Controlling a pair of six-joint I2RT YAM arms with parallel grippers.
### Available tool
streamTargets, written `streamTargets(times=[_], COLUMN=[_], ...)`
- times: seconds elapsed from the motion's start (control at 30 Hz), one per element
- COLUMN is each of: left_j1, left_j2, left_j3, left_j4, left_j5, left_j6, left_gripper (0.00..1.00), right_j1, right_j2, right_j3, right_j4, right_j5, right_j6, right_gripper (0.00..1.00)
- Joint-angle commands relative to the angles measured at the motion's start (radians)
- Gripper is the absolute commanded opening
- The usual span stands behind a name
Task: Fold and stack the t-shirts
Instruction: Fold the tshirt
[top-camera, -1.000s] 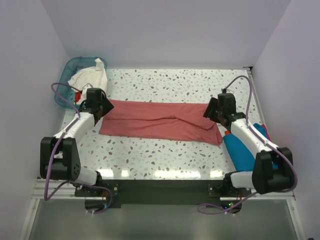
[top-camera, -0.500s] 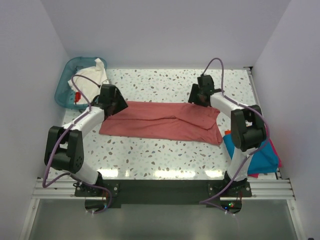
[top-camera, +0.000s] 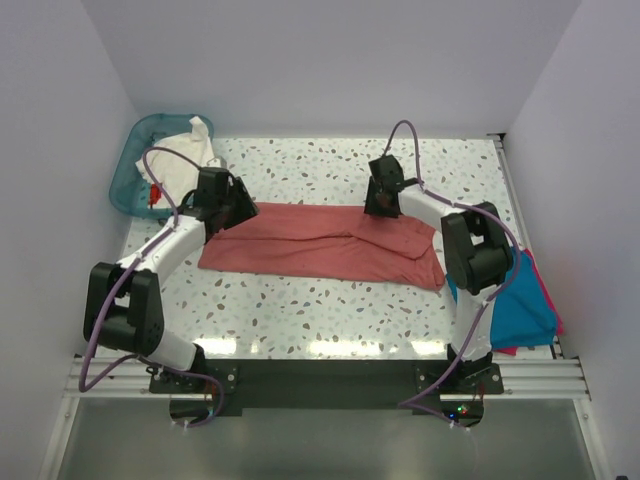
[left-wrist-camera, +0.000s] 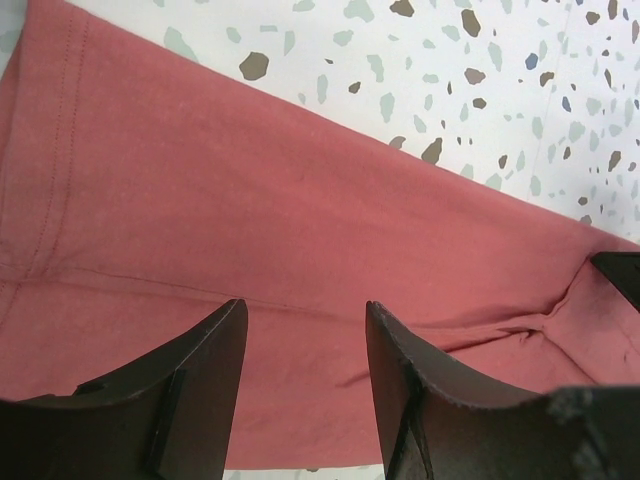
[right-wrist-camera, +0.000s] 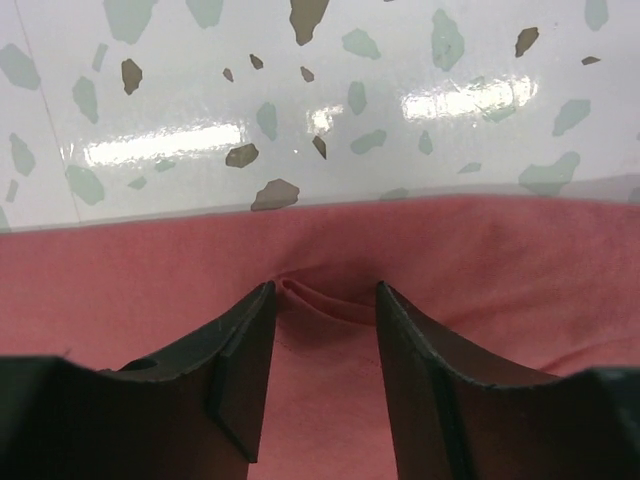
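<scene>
The salmon-red t-shirt (top-camera: 320, 242) lies folded into a long band across the middle of the table. My left gripper (top-camera: 228, 208) is open over its far left corner; in the left wrist view (left-wrist-camera: 305, 330) the cloth (left-wrist-camera: 250, 200) lies flat between the jaws. My right gripper (top-camera: 378, 205) is open over the shirt's far edge, right of centre; in the right wrist view (right-wrist-camera: 325, 300) a small fold of cloth (right-wrist-camera: 330, 305) sits between the fingertips. A white t-shirt (top-camera: 180, 155) fills the basket. Folded teal-blue (top-camera: 515, 305) and magenta-pink (top-camera: 545, 300) shirts lie stacked at the right edge.
A teal plastic basket (top-camera: 135, 165) stands at the far left corner. White walls close in the left, back and right. The speckled table (top-camera: 320, 170) shows beyond and in front of the shirt.
My right arm has swung from the shirt's right end to its far edge near the centre, uncovering the folded stack. My left gripper has shifted right onto the shirt's far left corner.
</scene>
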Motion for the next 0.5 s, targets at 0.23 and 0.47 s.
streamTargets(times=[0.23,0.47], left_j1=[0.000,0.000], left_j2=[-0.038,-0.044], left_j3=[0.000,-0.008], left_j4=[0.004,0.001], left_j5=[0.030,0.028], left_j6=[0.027,0.027], left_gripper=[0.56,0.56], right_j1=[0.019,0.020], right_j2=[-0.012,-0.078], right_j3=[-0.010,-0.071], right_j4=[0.011,0.022], right_j5=[0.061,0.028], right_j6=[0.024,0.044], right_gripper=[0.17,0.00])
